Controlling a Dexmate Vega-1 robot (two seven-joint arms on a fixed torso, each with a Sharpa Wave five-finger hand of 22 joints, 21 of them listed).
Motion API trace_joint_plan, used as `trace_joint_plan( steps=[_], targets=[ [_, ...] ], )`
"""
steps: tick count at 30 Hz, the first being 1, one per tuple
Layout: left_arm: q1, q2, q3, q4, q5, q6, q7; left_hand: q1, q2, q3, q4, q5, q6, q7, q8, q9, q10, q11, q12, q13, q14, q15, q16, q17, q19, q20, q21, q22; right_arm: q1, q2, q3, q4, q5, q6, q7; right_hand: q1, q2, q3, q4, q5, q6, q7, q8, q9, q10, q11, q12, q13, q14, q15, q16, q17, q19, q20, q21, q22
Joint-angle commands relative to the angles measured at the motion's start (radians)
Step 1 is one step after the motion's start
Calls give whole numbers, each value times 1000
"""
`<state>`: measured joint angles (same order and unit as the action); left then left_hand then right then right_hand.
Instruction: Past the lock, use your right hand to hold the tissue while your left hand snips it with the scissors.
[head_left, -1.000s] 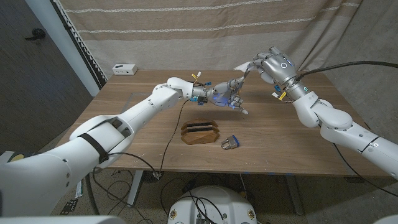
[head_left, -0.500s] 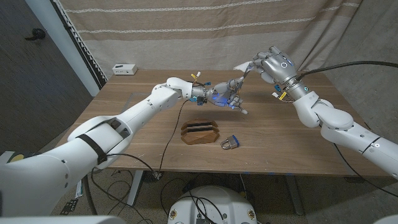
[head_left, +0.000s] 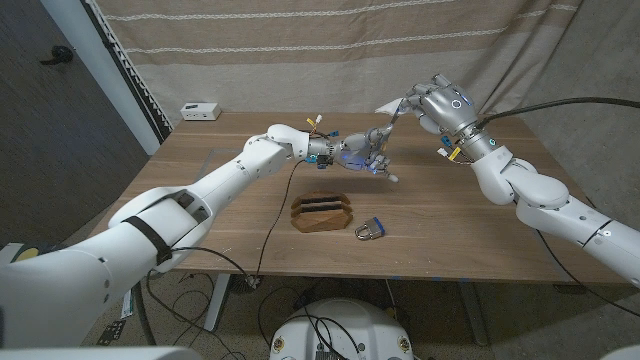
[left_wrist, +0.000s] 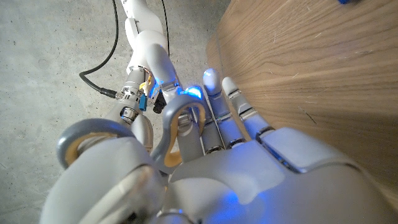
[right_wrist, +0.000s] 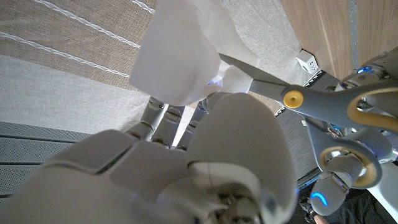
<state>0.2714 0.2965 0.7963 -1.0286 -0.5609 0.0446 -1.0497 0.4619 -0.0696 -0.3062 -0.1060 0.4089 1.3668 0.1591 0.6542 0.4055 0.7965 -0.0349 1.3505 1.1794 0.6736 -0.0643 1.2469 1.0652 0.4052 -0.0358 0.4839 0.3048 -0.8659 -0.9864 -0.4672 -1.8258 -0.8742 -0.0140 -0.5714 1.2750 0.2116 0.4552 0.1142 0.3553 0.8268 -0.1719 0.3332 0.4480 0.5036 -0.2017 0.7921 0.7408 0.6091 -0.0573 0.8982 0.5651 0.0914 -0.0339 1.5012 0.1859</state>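
I hold the tissue (head_left: 392, 104) aloft in my right hand (head_left: 436, 106) so my left hand (head_left: 366, 150), gripping the scissors (right_wrist: 323, 106), can bite it.

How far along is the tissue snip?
Done: the right hand holds the tissue up past the lock, and the left hand grips the scissors. In hand: the right wrist view shows the blades reaching the tissue's lower edge. Left: the cut itself; no severed piece is visible, though I cannot tell whether the blades have bitten in.
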Motion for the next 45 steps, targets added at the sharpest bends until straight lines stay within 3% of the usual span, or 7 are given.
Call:
trace_joint_plan(
  steps=[1, 13, 22, 31, 34, 38, 45],
  targets=[
    [3, -8, -6, 10, -6, -9, 6, 29, 19, 8, -1, 8, 8, -2, -3, -1, 78, -79, 236, 69, 3, -97, 7, 14, 4, -7, 2, 7, 7, 2, -2, 5, -4, 6, 10, -5, -5, -2, -2, 6, -2, -3, 7, 9, 8, -1, 3, -1, 9, -174, -1, 0, 9, -158, -2, 2],
    [12, -11, -10, 10, -13, -4, 17, 94, 131, 54, -1, 7, 9, -7, -8, -7, 80, -81, 236, 69, 4, -101, -1, 7, 0, -11, 3, 11, 12, 3, -7, 13, -7, 10, 12, -7, -6, -5, -2, 11, -6, -4, 17, 25, 9, -1, 2, -5, 13, -173, -3, -4, 13, -158, -2, 2],
    [15, -14, -10, 13, -14, -5, 18, 241, 243, 135, -42, -39, 7, -11, -7, -7, 81, -82, 235, 69, 12, -103, -14, -6, -5, -14, 12, 17, 7, -4, -2, 8, -6, 5, 13, -8, -6, -7, -3, 15, -12, -6, 24, 41, 10, 0, 3, -7, 17, -173, -4, -8, 16, -159, -4, 2],
    [18, -9, -12, 8, -11, -12, 21, 432, 282, 308, -52, -103, -8, -33, -10, 0, 65, -91, 232, 68, 5, -118, -27, 25, -13, -19, 34, 32, 7, -5, 0, 4, -8, -2, 20, -9, -5, -10, -5, 18, -18, -7, 29, 53, 11, 0, 3, -8, 19, -173, -4, -11, 16, -159, -3, 3],
    [19, -11, -15, 13, -16, -17, 18, 453, 278, 399, -8, -154, -49, -49, 9, 65, 46, -99, 231, 68, 5, -126, -46, 55, -23, -16, 55, 50, 6, -5, 0, 3, -7, -5, 25, -10, -5, -11, -4, 19, -18, -7, 32, 56, 11, 0, 3, -8, 19, -173, -5, -12, 16, -159, -2, 4],
    [-5, -29, -3, 69, -5, -57, -34, 379, 267, 604, 152, -189, -245, -101, 149, 399, -121, -134, 227, 68, -67, -120, -124, 136, -76, 8, 105, 98, 4, -6, 0, -1, -9, -13, 33, -10, -5, -12, -5, 20, -20, -7, 34, 61, 11, 0, 4, -8, 19, -173, -6, -13, 16, -159, -3, 4],
    [-3, -51, -21, 116, -26, -80, -70, 307, 248, 719, 231, -187, -416, -154, 320, 752, -190, -133, 228, 69, -101, -125, -156, 154, -111, 7, 129, 104, 0, -5, 2, -2, -4, -32, 52, -10, -4, -13, -5, 21, -21, -6, 37, 68, 11, 0, 4, -8, 21, -173, -5, -15, 16, -159, -3, 4]
  ],
)
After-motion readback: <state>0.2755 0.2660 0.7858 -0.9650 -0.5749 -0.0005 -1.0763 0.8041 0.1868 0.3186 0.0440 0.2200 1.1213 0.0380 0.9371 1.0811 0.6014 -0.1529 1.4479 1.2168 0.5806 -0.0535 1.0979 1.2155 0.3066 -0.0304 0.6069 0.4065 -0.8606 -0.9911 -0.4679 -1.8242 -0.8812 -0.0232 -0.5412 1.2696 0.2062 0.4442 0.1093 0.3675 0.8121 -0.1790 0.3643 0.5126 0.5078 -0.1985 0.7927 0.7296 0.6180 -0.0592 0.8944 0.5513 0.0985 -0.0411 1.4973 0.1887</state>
